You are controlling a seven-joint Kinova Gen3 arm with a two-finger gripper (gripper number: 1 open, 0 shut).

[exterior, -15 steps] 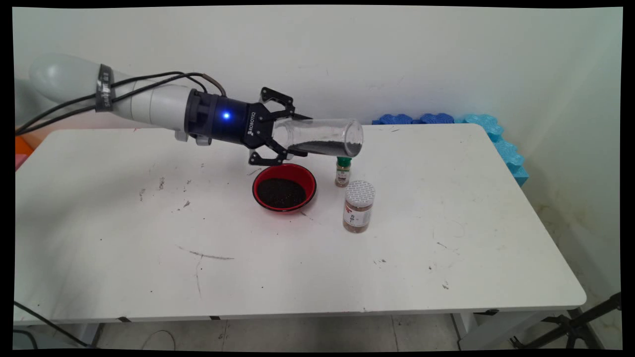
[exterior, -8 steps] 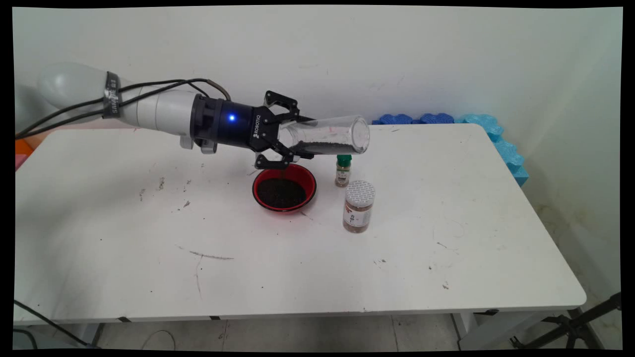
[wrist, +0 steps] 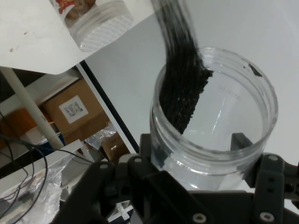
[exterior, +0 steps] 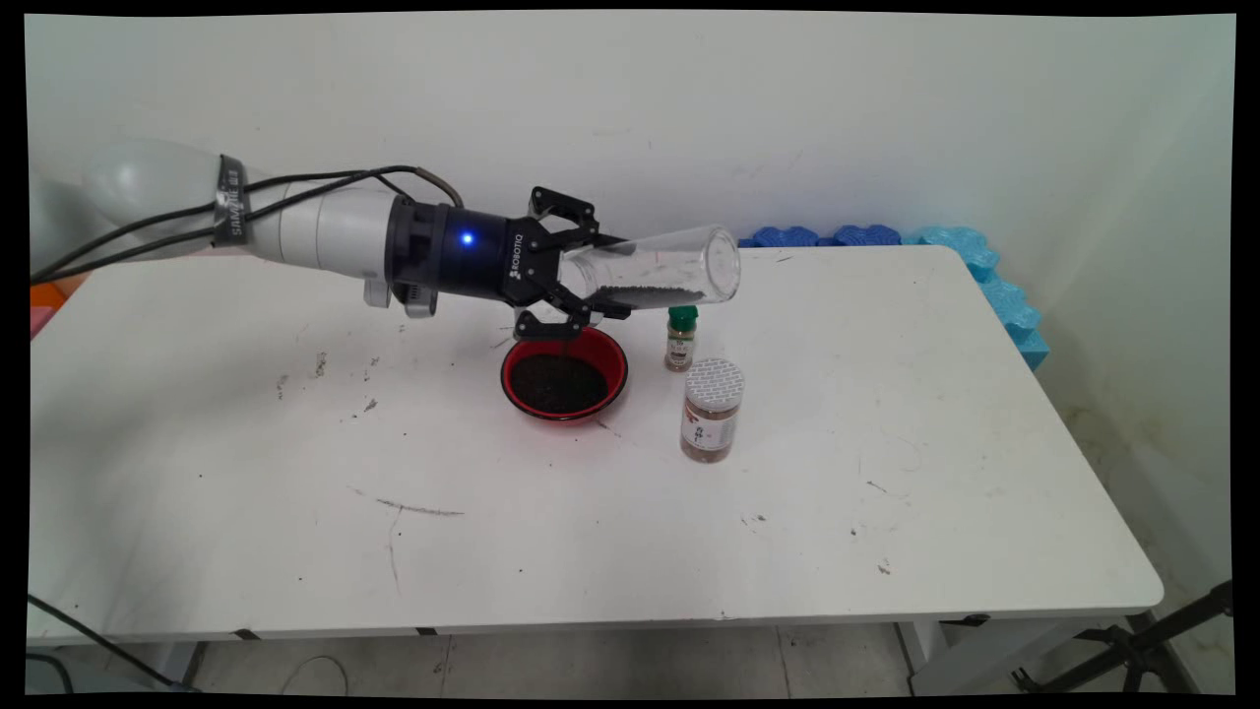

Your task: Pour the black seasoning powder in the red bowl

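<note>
The main view looks from a fixed place above the near side of the tabletop (exterior: 246, 551), down and across it to the wall (exterior: 886, 118) behind; it stands far enough back to take in almost the whole surface, with its right end and a part of the floor under the front edge. The hand view sits on the hand itself and looks along the jaws, very close, so the clear jar (wrist: 215, 121) looms large right of the middle and the black linkage rises from the bottom edge. This view is turned, and the tabletop lies across its upper left corner. Both views share the clear jar (exterior: 655, 271) with its dark grains and the brown jar with the white lid (exterior: 711, 410), seen in the hand view at the top (wrist: 96, 21).
</note>
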